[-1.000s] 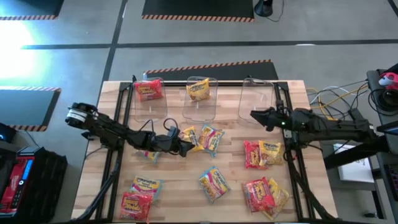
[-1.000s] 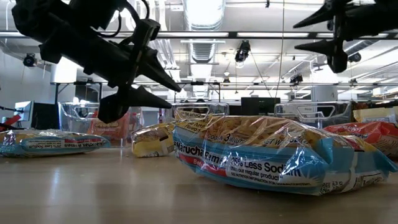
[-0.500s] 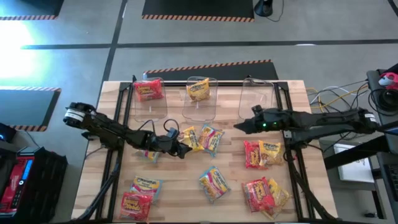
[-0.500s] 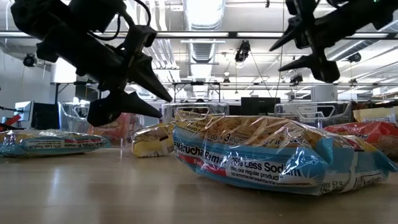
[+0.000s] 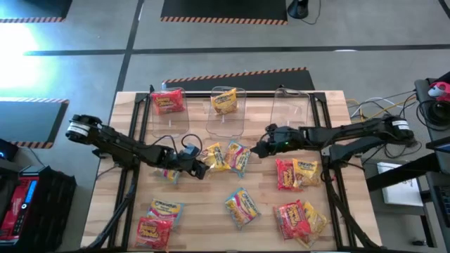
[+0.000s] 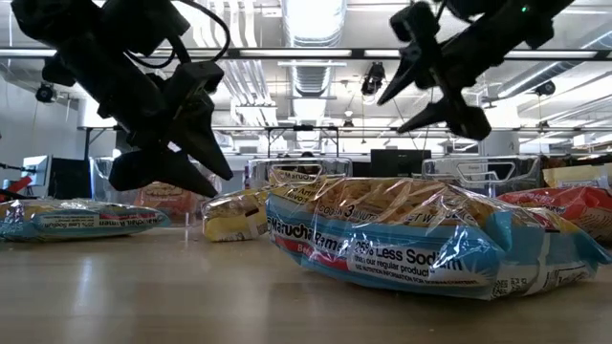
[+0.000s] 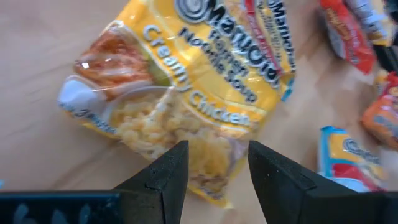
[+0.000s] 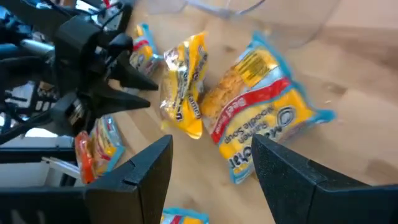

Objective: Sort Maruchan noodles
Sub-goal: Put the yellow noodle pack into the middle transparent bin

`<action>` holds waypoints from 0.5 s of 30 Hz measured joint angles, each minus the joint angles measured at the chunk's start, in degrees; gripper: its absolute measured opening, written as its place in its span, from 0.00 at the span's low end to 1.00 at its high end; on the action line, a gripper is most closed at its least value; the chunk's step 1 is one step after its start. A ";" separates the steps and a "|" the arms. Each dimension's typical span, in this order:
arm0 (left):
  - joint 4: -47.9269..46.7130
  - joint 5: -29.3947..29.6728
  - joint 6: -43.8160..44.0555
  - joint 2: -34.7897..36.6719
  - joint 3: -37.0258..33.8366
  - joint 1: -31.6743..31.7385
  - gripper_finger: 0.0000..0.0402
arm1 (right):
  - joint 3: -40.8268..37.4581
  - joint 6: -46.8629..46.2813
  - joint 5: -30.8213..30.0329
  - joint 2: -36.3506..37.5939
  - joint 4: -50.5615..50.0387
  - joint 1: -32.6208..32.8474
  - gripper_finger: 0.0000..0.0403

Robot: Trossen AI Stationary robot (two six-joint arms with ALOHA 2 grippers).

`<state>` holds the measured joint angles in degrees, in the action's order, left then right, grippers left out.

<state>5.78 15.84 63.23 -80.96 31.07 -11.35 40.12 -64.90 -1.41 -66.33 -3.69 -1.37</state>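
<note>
Overhead shot of a wooden worktop (image 5: 211, 211) w/ two dark robot arms reaching in toward its centre. Maruchan noodles are scattered across it: a yellow Creamy Chicken packet (image 5: 214, 156) and a multicoloured packet (image 5: 239, 156) lie touching near the centre; a red packet (image 5: 287, 173) and yellow one beside it sit toward the right edge; two more near the front right corner; one multicoloured packet (image 5: 241, 207) at mid-front; two near the front left corner.

Three clear bins (image 5: 226, 111) line the back edge. The left bin holds a red packet (image 5: 167, 102), the middle bin a yellow one (image 5: 224, 100); the right bin looks empty, tho its clear walls make that hard to judge.

Left gripper (image 5: 202, 169) hangs low just beside the Creamy Chicken packet, on its left-edge side; jaws apart by a narrow gap, holding nothing, the packet showing between the fingers (image 7: 166, 174) in the wrist cam. Right gripper (image 5: 261, 146) hovers above the worktop just right of the central pair; jaws partly open, empty, pointing at the multicoloured packet.
</note>
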 joint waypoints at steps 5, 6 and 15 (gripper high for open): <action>-3.66 0.28 -1.22 -0.31 0.00 0.29 0.37 | 0.02 -0.75 1.63 -6.07 13.49 0.00 0.52; -4.52 0.28 -1.33 -0.34 0.00 0.39 0.37 | 0.02 -1.23 1.67 -7.35 15.89 0.00 0.52; -8.25 1.61 -2.79 -0.34 0.00 0.68 0.37 | 0.01 -5.08 2.84 -18.66 30.97 0.00 0.52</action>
<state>-2.47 17.45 60.44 -81.30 31.07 -10.68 40.13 -69.98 1.43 -84.99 27.28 -1.37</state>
